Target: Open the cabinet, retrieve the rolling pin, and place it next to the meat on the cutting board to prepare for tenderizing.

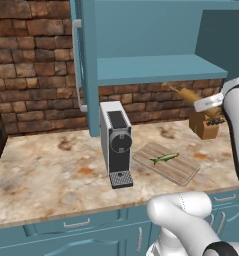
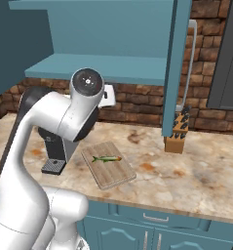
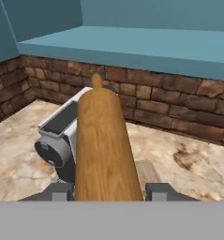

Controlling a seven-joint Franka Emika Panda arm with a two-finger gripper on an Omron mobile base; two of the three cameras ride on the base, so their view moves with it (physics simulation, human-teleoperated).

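Gripper (image 3: pixel 108 190) clamped on rolling pin (image 3: pixel 103 150), held in the air under the open cabinet (image 1: pixel 156 67) shelf, above the worktop (image 1: pixel 51 170). Meat (image 1: pixel 164 158) lies mid cutting board (image 1: pixel 183 170), beside the coffee machine (image 1: pixel 116 142), near the worktop's front edge.

We see a red-brown brick wall (image 1: pixel 36 75) behind a mottled beige stone counter (image 1: pixel 51 175), teal drawers (image 1: pixel 76 227) along the near edge.
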